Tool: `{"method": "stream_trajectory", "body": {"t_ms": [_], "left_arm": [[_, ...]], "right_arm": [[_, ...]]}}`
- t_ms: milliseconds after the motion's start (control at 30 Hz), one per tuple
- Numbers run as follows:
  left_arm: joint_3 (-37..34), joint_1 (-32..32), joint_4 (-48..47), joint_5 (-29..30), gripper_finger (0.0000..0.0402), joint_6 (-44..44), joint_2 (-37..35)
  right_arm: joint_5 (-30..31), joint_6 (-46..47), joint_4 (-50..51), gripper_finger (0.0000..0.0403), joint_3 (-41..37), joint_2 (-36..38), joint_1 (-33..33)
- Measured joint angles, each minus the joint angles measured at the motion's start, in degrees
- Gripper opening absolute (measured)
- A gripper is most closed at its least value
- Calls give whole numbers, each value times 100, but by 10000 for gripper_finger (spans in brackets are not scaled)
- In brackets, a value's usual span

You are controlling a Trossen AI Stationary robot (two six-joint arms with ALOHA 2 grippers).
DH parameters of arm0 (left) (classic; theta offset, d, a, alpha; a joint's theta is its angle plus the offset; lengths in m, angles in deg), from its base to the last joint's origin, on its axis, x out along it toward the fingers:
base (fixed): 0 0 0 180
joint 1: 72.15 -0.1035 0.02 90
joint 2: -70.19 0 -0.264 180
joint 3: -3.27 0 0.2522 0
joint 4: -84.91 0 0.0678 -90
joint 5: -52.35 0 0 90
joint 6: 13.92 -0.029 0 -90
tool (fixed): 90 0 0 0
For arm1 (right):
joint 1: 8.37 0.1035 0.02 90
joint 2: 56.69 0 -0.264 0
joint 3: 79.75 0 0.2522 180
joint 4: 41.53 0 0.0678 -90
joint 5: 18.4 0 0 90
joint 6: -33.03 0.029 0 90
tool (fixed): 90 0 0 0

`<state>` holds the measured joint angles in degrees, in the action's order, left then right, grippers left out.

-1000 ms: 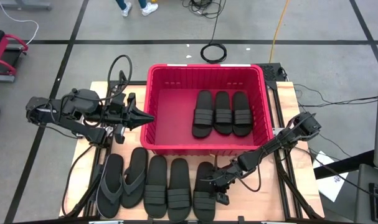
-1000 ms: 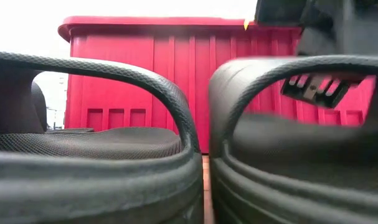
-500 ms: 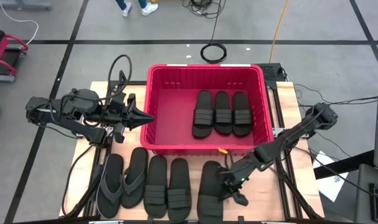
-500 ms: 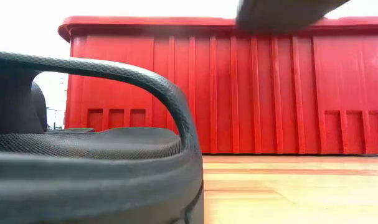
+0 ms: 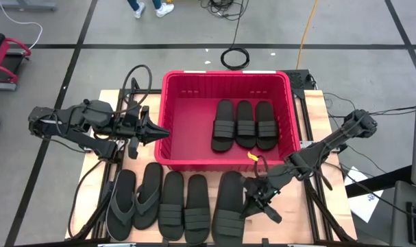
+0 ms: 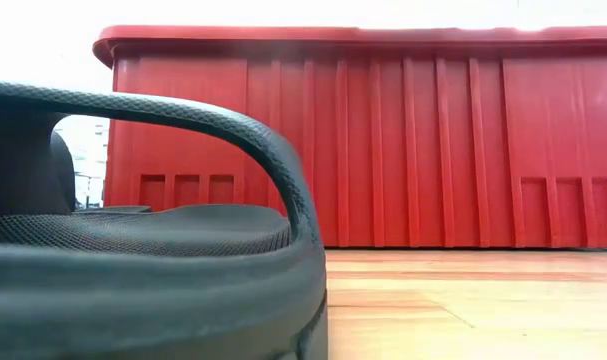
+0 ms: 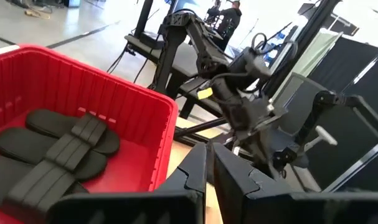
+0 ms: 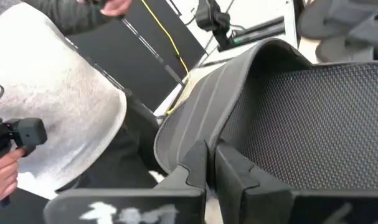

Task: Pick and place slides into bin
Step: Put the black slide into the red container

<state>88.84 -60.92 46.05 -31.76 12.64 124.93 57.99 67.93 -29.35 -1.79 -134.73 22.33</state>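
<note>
The red bin [image 5: 168, 103] stands at mid-table with three black slides [image 5: 245, 125] lying flat inside. In front of it lie two grey flip-flops [image 5: 136, 200] and two black slides [image 5: 184, 206] in a row, soles down. My right gripper [image 5: 250, 200] is shut on a sixth black slide [image 5: 228, 204], held above the table at the row's right end. My left gripper [image 5: 163, 132] is shut and empty, just outside the bin's left wall. In the low view one slide [image 6: 133, 230] fills the near left before the bin [image 6: 383, 150]. My right gripper pinches the slide's right long edge [image 8: 198, 152] between its two fingers, beside the ribbed strap [image 8: 217, 99]. The fingers come from the table's right side, slanting down, across the edge. The slide is lifted clear of the table, strap side up.
The bin's left half [image 5: 190, 127] holds no slides. Bare wood [image 6: 473, 300] shows where the lifted slide lay. A person in a grey sleeve [image 8: 64, 106] stands beyond the table. Cables [image 5: 234, 56] lie on the floor behind the bin.
My right gripper has risen with the rightmost black slide. The slide lay on the table a second ago, then hung above it, and is now lifted out of the low view entirely. The gripper has also drifted a little toward the table's right edge.
</note>
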Motion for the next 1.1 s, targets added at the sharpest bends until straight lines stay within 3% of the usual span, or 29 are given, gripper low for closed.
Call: {"method": "stream_trajectory", "body": {"t_ms": [233,367,633,833,933,1100], "left_arm": [[0,0,4,15,21,-537,0],[0,0,4,103,21,-541,0],[0,0,7,487,21,-540,0],[0,0,7,774,21,-290,0],[0,0,40,942,21,-179,0],[0,0,220,1248,21,-101,0]], "right_arm": [[-412,-454,357,4,600,4,-9],[-648,-527,1389,4,1260,0,-45],[-1054,-1569,3356,4,2810,2,-605],[-1220,-2460,4017,4,3570,7,-1709],[-2071,-2829,4119,4,3620,7,-2541],[-2929,-3471,4407,4,3618,-96,-3902]]}}
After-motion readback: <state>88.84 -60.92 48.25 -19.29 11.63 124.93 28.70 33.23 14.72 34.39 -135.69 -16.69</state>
